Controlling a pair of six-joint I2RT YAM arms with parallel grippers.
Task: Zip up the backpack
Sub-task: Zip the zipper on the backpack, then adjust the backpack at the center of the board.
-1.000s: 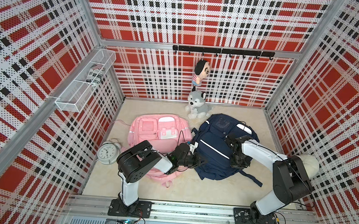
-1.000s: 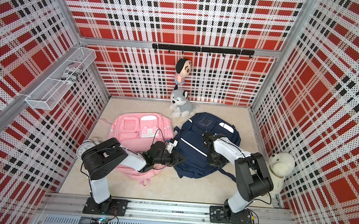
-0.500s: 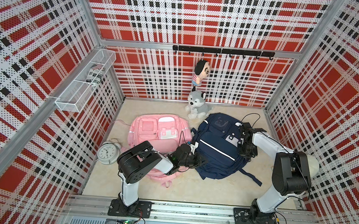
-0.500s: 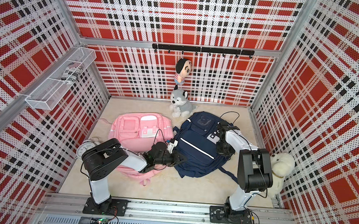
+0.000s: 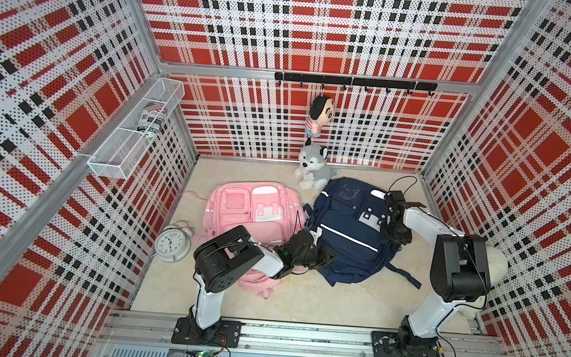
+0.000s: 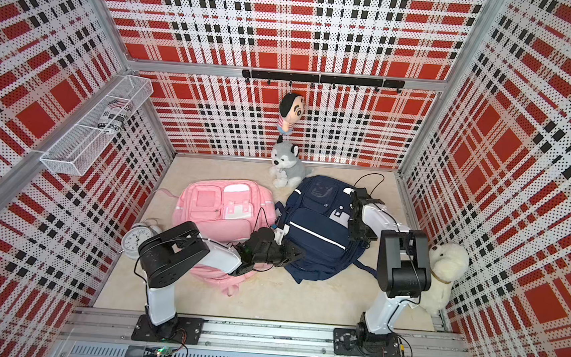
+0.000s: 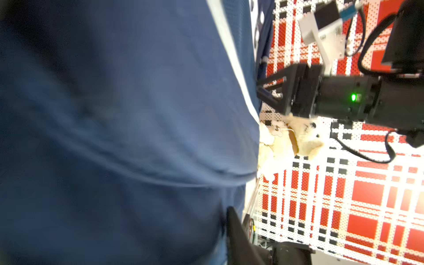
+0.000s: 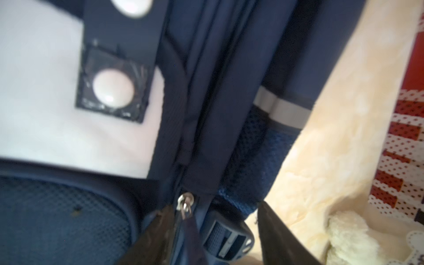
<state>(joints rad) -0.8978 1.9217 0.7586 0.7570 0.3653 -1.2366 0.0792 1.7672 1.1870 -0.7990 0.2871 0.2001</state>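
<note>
Backpack [image 5: 346, 233], navy, lies flat on the worktop [image 5: 302, 302] right of centre in both top views. Its zip pull [image 8: 186, 204] sits on the side seam, loose between the spread jaws of the right end effector [image 8: 215, 206]. Left end effector [image 5: 328, 256] rests at the lower-left edge; apart or together, I cannot tell. Zipping is not done yet.

Matt cloth backpack [image 5: 344, 234], shiny metal zipper [image 8: 186, 202]

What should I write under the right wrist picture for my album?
Right gripper open over the navy backpack, zipper pull just beside one finger.
</note>
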